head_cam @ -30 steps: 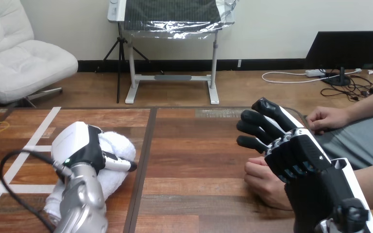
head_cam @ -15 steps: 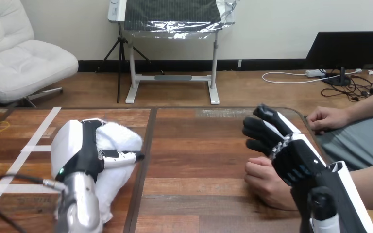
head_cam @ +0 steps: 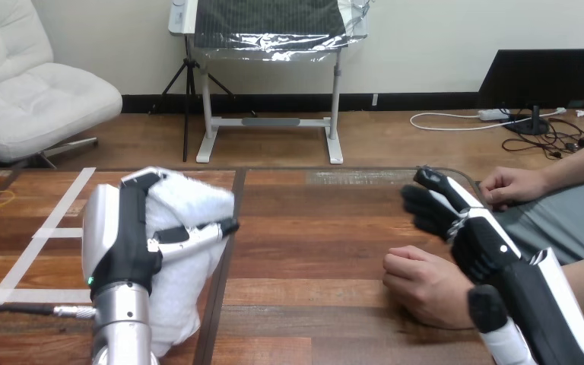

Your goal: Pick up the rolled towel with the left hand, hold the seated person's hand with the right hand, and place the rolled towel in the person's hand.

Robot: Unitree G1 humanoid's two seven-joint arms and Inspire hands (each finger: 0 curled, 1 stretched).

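It's bright and even here, a soft light from above with no hard edges, and the tabletop [head_cam: 304, 228] takes only a faint, dull sheen across its boards. The rolled towel [head_cam: 190, 201] and the white shell of the left robot hand [head_cam: 110, 228] catch the most light and look nearly washed out. The person's hand [head_cam: 426, 285] throws just a thin, soft shadow on the wood beneath it.

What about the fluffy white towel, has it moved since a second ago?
Yes. The white rolled towel, gripped in the left hand, has lifted up; its top now reaches the wooden table's far edge.
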